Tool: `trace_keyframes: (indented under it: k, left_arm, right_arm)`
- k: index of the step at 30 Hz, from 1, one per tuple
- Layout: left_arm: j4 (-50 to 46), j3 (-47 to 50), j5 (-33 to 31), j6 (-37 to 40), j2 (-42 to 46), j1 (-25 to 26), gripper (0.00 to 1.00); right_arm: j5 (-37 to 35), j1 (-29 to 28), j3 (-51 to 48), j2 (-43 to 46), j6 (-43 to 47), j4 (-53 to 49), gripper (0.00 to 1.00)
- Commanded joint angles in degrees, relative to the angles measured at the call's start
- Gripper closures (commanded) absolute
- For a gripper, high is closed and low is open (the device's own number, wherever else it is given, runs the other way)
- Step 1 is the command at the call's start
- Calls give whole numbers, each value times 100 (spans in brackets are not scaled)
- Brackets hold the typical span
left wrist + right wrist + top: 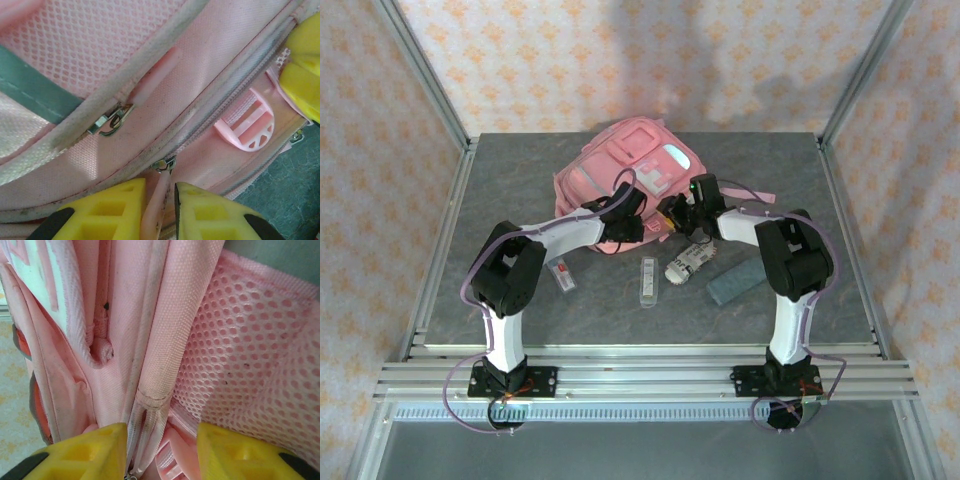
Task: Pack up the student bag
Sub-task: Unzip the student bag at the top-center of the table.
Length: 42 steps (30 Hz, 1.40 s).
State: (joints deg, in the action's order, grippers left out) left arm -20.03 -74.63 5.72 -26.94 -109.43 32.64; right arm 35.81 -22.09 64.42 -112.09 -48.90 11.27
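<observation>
We see a grey stone-look surface (510,190) with four small things lying apart on its near half. Toward 8 o'clock from its middle lies a small clear packet (561,273). At 6 o'clock lies a slim clear case (647,280). Toward 4 o'clock lies a white printed roll (688,264), with a dark grey-green block (733,282) just beside it. A wall (620,60) with an orange flower pattern stands at 12 o'clock.

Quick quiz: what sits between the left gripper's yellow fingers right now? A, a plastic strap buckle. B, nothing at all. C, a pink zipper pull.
C: the left wrist view shows a pink zipper pull of the student bag running down between the left gripper's fingers.
</observation>
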Motion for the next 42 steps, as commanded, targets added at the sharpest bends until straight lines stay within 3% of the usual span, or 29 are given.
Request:
trace_keyframes:
  k: [1,7,10,14,23,37,42]
  left_arm:
    - [-184,-19,59,13,-35,49,70]
    - [-156,-253,-94,38,-350,58,73]
    - [-252,-486,-171,79,-508,54,81]
    - [-366,-649,-207,114,-623,49,100]
    - [-393,-194,-232,119,-115,-36,100]
    - [-267,1516,-255,110,1457,-907,100]
    - [-130,1608,-10,62,1679,-800,100]
  right_arm:
    - [-127,-33,-70,-59,-49,125,60]
    - [-145,-33,-109,-42,-58,148,61]
    - [-145,-33,-132,-49,-67,166,62]
    - [-127,-33,-160,-52,-75,192,62]
    - [-459,-20,40,-216,158,-354,63]
    - [-959,283,689,-851,73,-952,65]
    - [-1025,317,1080,-970,180,-1137,65]
